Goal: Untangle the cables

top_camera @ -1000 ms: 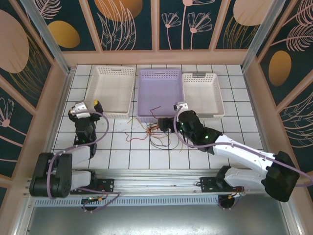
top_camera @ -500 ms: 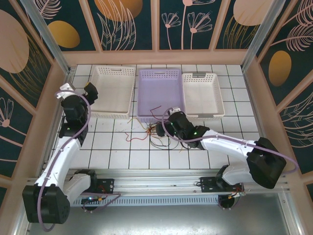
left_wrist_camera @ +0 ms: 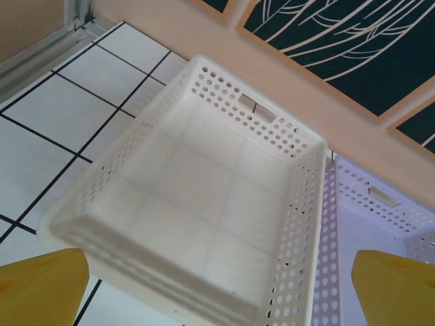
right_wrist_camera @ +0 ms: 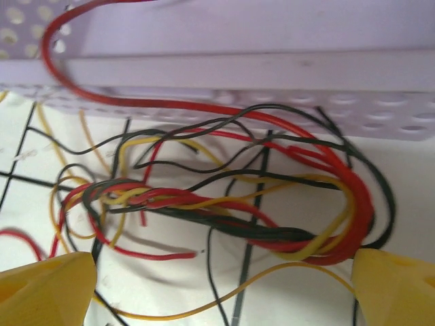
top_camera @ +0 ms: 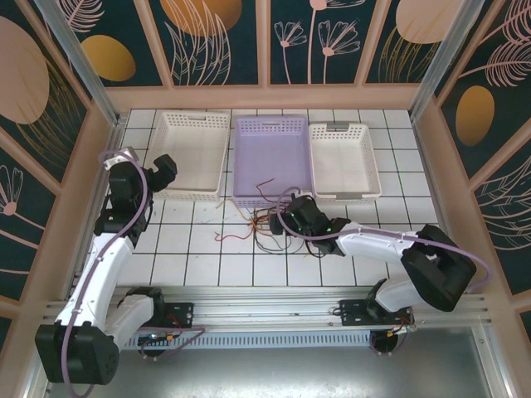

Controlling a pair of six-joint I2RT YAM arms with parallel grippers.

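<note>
The cables lie as a red, yellow and black tangle on the white tiles, just in front of the purple basket. One red strand runs up over that basket's near rim. In the right wrist view a twisted bundle of the cables lies on the floor ahead of my right gripper. Its yellow fingertips stand wide apart and open, touching nothing. From above, the right gripper sits low at the tangle's right side. My left gripper is open by the left white basket, far from the cables.
Three baskets stand in a row at the back: the left white basket, the purple one in the middle and another white basket on the right. The purple basket's near wall is right behind the tangle. Wooden walls enclose the tiled floor.
The left arm swung up and forward until its gripper reached the left white basket's corner. The right arm lowered its gripper, closer to the tangle.
</note>
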